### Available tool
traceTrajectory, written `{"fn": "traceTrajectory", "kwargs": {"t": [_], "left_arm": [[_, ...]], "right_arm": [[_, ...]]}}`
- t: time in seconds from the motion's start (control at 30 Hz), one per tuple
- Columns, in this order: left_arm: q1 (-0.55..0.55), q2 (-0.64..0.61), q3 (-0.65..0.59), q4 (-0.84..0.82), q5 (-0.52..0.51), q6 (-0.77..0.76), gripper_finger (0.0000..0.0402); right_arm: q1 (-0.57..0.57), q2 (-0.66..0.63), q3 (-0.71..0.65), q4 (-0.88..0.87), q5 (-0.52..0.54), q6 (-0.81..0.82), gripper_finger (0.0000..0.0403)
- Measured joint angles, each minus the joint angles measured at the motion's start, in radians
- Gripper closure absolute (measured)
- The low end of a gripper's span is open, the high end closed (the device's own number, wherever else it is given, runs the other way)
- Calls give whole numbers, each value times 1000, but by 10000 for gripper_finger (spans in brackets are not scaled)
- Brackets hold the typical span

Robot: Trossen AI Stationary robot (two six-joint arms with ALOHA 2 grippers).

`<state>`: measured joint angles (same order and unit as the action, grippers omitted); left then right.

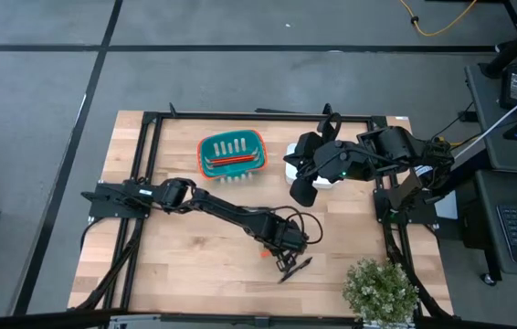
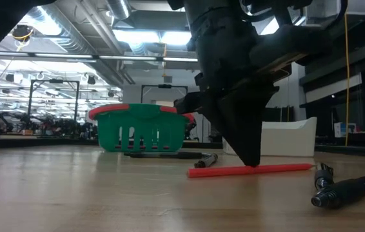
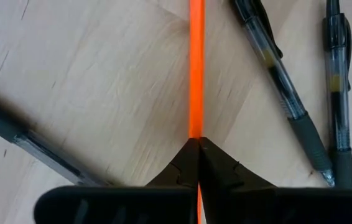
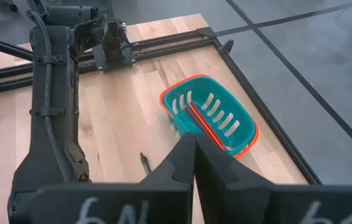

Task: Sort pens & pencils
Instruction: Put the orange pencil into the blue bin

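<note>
Seen from above, a pale wooden table [image 1: 195, 265] held a teal basket [image 1: 232, 153] toward twelve o'clock, with red-orange pencils lying across it [image 1: 233, 161]. The left gripper [image 1: 279, 253] reached down toward five o'clock of the table, beside loose black pens [image 1: 295, 267]. The right gripper [image 1: 300, 189] waited above a white container [image 1: 324, 179] at about two o'clock, jaws shut on nothing, and a small potted plant [image 1: 379, 290] stood at the near right corner. From table height, the left gripper's dark, wedge-shaped fingers came down onto a thin, matte red-orange pencil [image 2: 250, 170] lying flat on the wood, with a glossy black pen [image 2: 349, 187] off at three o'clock and the ribbed plastic basket behind. In the left wrist view, the jaws were shut on nothing, their tips on or just over that pencil [image 3: 196, 68]; two clear-barrelled pens with black rubbery grips [image 3: 275, 68] lay just beside it at about two o'clock, and another [image 3: 33, 146] at nine o'clock. In the right wrist view, the closed right fingers framed the basket, its pencils resting along one side. As a judgement, the slim, smooth stick could swivel or slip in a small pinch once lifted, and its long free end could sweep the neighbouring pens or catch the basket rim.
</note>
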<state>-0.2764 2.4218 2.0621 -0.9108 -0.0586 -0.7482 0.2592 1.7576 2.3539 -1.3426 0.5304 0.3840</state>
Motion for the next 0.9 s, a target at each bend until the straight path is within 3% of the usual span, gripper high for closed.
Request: {"fn": "traceTrajectory", "kwargs": {"t": [0.9], "left_arm": [[1,0,2,7,43,10,396]], "right_arm": [[0,0,0,0,0,4,393]]}}
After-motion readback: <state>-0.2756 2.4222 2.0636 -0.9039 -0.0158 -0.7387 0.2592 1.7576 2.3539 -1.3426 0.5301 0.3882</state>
